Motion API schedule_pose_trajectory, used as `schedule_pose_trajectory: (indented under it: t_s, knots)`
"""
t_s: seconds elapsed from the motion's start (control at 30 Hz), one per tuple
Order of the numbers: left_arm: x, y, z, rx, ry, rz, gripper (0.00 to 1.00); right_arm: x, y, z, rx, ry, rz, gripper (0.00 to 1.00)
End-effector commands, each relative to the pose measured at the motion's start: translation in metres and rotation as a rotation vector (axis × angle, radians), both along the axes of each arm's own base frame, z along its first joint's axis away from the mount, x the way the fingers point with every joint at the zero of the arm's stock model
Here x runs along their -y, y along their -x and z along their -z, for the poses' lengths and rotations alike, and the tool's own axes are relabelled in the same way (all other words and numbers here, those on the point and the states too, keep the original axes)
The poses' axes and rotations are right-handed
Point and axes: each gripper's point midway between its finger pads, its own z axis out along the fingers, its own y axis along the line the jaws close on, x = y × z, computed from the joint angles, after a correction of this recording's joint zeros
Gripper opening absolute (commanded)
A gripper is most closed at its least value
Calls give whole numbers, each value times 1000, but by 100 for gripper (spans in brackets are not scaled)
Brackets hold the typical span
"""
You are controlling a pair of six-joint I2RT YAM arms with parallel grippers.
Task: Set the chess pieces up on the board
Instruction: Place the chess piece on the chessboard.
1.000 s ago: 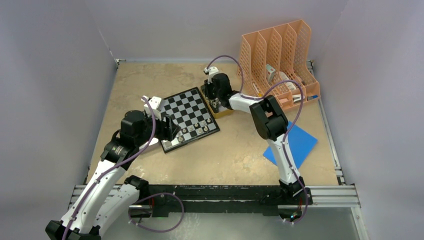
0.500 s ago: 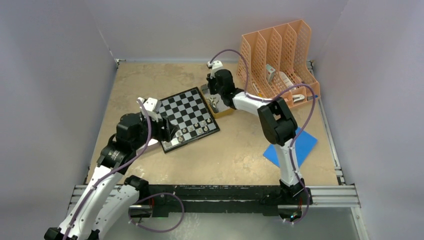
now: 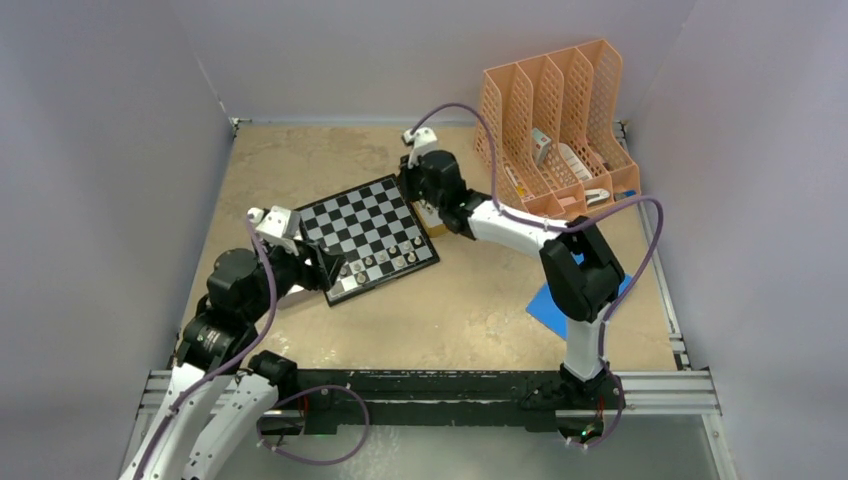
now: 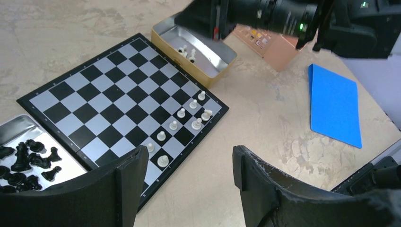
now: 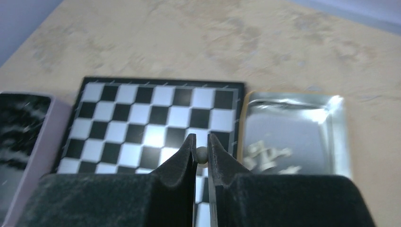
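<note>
Blur hides which pale piece (image 5: 202, 153) right jaws pinch; left jaws stand spread.

The board (image 4: 123, 104), black and white checks inside a thin dark border, is lying flat just ahead of the left gripper (image 4: 189, 156). Pale pieces (image 4: 181, 112) are standing upright along the edge nearest its fingertips. Black pieces (image 4: 23, 163) are lying heaped to its left, off the board. A single pale piece (image 5: 202, 153) is sitting pinched in the right gripper (image 5: 201, 142), above the board.
</note>
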Motion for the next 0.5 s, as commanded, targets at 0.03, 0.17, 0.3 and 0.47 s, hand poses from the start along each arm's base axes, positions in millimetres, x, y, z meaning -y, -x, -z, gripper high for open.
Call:
schedule_pose_trajectory:
  t_s: [0.03,0.17,0.3,0.47]
  knots:
    - [-4,5,-25,112,45,-12,66,-45,56,-37,39,-116,-85,10]
    - [-9,10,-37,176,62,-28,66,-85,102,-30,21,-135,-196,11]
    - [-17,16,-50,238,76,-57,66,-119,133,-24,9,-148,-282,11]
    - [-29,28,-66,332,102,-88,66,-152,157,-10,-11,-137,-361,11]
